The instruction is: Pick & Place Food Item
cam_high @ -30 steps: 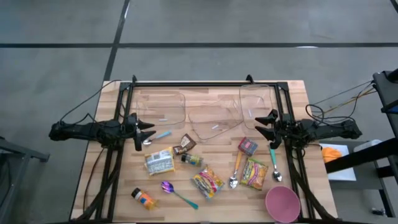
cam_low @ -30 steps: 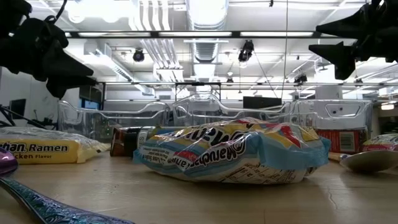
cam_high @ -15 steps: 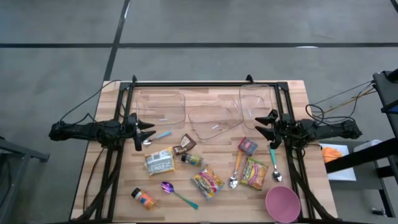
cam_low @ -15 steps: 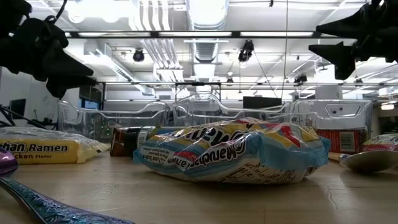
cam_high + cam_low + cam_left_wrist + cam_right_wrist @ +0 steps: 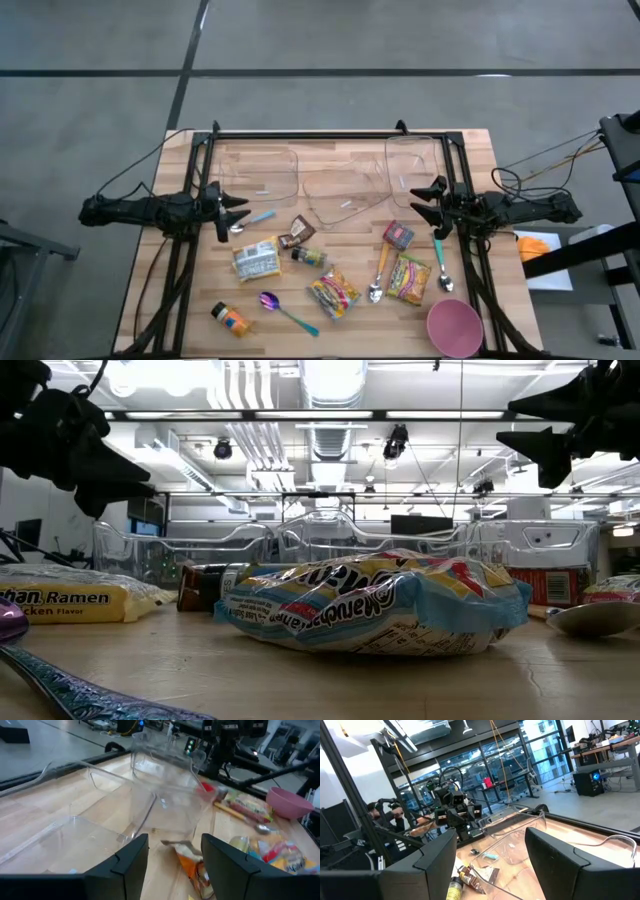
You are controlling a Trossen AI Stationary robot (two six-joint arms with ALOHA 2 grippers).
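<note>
On wooden slat table: crinkly ramen packet, round pink bowl.

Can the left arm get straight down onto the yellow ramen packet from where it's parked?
Probably yes. The left gripper hangs open with nothing in it, and the ramen packet lies flat beside it, nothing on top of it.

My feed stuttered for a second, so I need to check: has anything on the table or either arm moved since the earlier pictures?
Nothing visibly changed. The left pincer and right pincer hang open and empty at the table's sides, and the blue-and-yellow ramen packet and pink plastic bowl lie where they were.
</note>
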